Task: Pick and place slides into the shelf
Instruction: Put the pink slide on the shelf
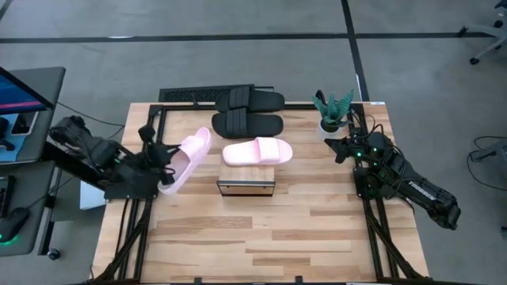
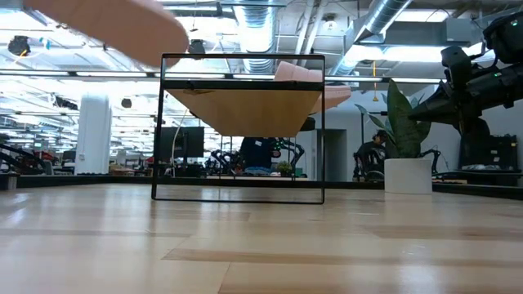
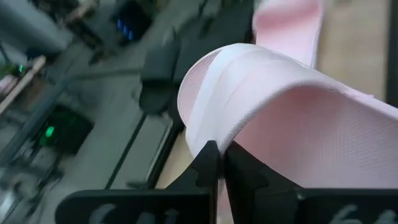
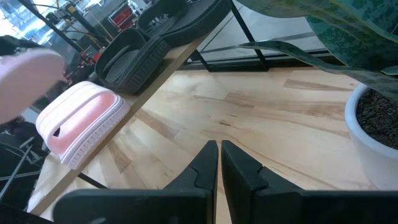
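The shelf [image 1: 245, 188] stands mid-table, running toward the far edge. Two black slides [image 1: 247, 111] lie across its far part, and one pink slide [image 1: 257, 152] lies across its near part; that pink slide also shows in the right wrist view [image 4: 81, 121]. My left gripper [image 1: 165, 165] is left of the shelf, shut on the second pink slide [image 1: 186, 158], which is held in the air and shows at the top left of the low view [image 2: 106, 28]. My right gripper [image 1: 339, 147] is shut and empty at the right, beside a potted plant. My left gripper pinches the pink slide's wide strap at its edge [image 3: 202, 118] between its two fingers. The fingers come from the table's left side. The slide is lifted clear of the table and tilted on its side, its length running from far right to near left.
A potted plant [image 1: 333, 112] in a white pot stands at the far right of the table, just beyond my right gripper. A dark frame [image 1: 182, 95] lies at the far edge behind the shelf. Bare wooden tabletop [image 1: 261, 237] lies in front of the shelf.
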